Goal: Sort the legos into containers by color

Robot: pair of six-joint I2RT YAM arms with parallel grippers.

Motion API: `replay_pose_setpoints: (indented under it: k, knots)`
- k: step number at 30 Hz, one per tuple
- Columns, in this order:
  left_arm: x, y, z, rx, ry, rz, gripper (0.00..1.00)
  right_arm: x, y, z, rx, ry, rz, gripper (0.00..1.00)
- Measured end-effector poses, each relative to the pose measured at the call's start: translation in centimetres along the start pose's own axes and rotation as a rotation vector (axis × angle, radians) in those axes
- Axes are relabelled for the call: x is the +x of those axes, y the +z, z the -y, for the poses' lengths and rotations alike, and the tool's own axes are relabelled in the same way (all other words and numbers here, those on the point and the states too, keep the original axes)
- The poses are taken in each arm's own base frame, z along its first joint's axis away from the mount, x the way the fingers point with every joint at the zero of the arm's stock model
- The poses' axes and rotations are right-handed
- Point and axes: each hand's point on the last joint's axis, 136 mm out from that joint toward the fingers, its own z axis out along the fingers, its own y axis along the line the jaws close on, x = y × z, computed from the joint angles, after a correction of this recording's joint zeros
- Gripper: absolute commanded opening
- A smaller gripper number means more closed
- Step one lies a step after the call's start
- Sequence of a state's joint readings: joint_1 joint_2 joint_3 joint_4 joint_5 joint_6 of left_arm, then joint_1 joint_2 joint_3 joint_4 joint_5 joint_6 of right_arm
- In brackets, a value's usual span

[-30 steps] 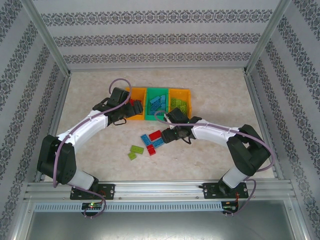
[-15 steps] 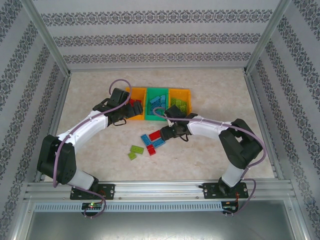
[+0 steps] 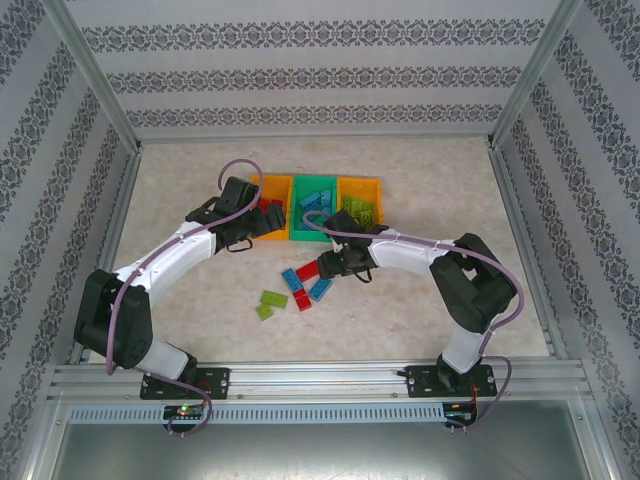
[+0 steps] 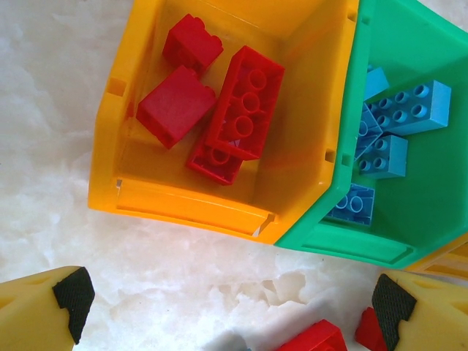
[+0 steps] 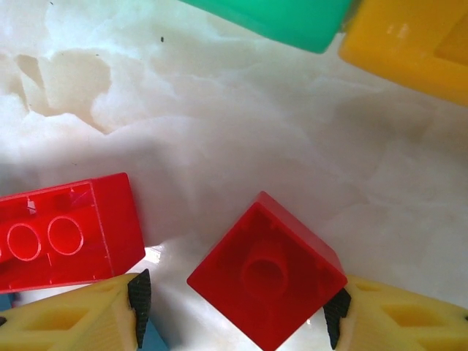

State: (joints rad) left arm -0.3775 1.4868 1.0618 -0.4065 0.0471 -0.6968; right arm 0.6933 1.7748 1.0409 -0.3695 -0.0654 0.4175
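The containers stand in a row: a left orange bin (image 3: pixel 272 187) with red legos (image 4: pixel 245 102), a green bin (image 3: pixel 300 205) with blue ones (image 4: pixel 409 110), and a right orange bin (image 3: pixel 377 200) with lime ones. My left gripper (image 4: pixel 230 300) hangs open and empty just before the left bin's near wall (image 4: pixel 183 208). My right gripper (image 5: pixel 238 303) is down on the table, open around a small square red lego (image 5: pixel 267 270) lying studs-down. The right pad touches its corner and the left pad stands apart. A longer red lego (image 5: pixel 66 234) lies just left of it.
Loose bricks lie in front of the bins: blue ones (image 3: pixel 292 278), red ones (image 3: pixel 303 300) and two lime ones (image 3: pixel 272 299). Two red bricks (image 4: pixel 314 340) lie close by my right gripper. Aluminium frame posts and patterned walls close in the table.
My right gripper has slid left and down over the loose pile and narrowed its jaws around the small red lego. The left arm has stayed where it was.
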Motion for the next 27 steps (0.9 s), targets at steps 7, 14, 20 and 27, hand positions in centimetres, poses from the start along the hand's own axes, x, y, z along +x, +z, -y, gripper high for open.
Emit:
replay_pose_setpoints:
  k: [7, 14, 20, 27]
  knots:
    - [0.0, 0.0, -0.1, -0.005, 0.0, 0.001, 0.99, 0.0, 0.6, 0.0, 0.012, 0.02, -0.012, 0.61]
    - [0.3, 0.2, -0.4, -0.013, 0.001, -0.004, 0.99, -0.2, 0.7, 0.2, 0.03, 0.039, -0.013, 0.58]
    - [0.7, 0.4, -0.8, -0.022, 0.005, -0.013, 0.99, -0.4, 0.9, 0.3, 0.053, 0.077, -0.038, 0.53]
    - [0.6, 0.4, -1.1, -0.034, 0.01, -0.005, 0.99, -0.3, 0.9, 0.7, 0.082, 0.124, -0.051, 0.42]
